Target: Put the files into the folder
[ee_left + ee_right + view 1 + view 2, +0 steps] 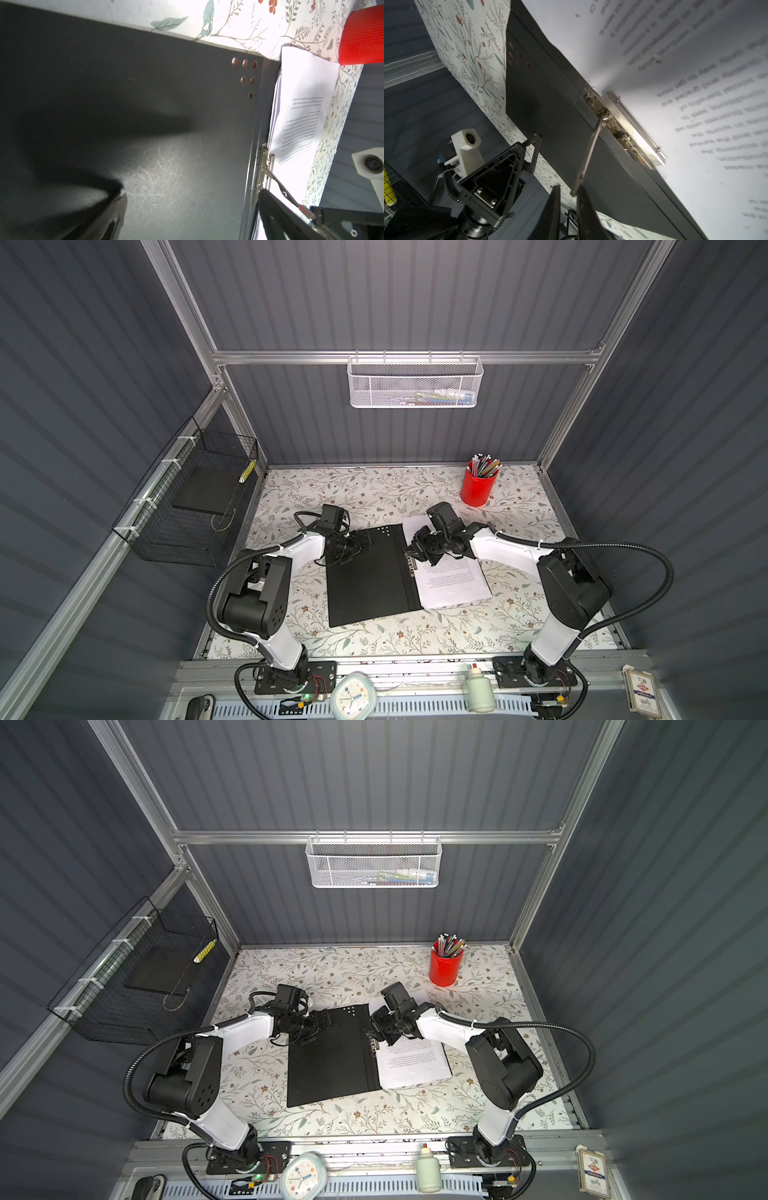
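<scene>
Springy steel, the clip lever (588, 153) of the folder (365, 572) is best taken at its tip, flanked by the nearly-closed right hand (569, 189), pinch unclear; left hand (360, 546) spread wide.

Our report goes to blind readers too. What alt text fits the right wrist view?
The right gripper straddles the tip of the raised metal clip lever on the open black folder. Printed white files lie beside the spine, their edge under the clamp bar.
</scene>
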`<state>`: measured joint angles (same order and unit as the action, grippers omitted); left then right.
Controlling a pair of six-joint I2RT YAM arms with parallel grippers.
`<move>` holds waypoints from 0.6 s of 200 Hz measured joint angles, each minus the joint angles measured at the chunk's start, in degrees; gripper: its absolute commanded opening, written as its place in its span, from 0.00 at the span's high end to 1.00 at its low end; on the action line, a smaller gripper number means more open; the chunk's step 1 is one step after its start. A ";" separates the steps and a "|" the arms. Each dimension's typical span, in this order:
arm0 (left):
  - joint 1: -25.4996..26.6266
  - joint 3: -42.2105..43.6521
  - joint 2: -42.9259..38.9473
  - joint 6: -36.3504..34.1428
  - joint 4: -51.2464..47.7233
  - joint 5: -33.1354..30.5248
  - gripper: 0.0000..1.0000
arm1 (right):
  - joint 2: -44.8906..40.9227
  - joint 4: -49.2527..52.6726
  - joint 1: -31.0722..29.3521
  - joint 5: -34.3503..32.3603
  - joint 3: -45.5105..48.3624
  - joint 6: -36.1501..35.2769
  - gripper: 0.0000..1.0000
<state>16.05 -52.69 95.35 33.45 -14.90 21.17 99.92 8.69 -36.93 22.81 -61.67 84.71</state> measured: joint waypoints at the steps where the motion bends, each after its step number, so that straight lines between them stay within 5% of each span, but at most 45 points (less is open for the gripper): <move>1: 0.00 0.00 0.00 0.00 0.00 0.00 0.00 | 0.00 0.00 0.00 0.00 0.00 0.00 0.81; 120: 0.00 0.00 0.00 0.02 0.00 -0.02 0.00 | 0.48 0.11 -0.26 1.33 0.15 0.42 0.90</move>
<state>16.05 -52.69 95.35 33.47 -14.90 21.15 100.40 8.80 -37.19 24.14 -61.52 85.12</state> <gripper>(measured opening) 0.996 0.111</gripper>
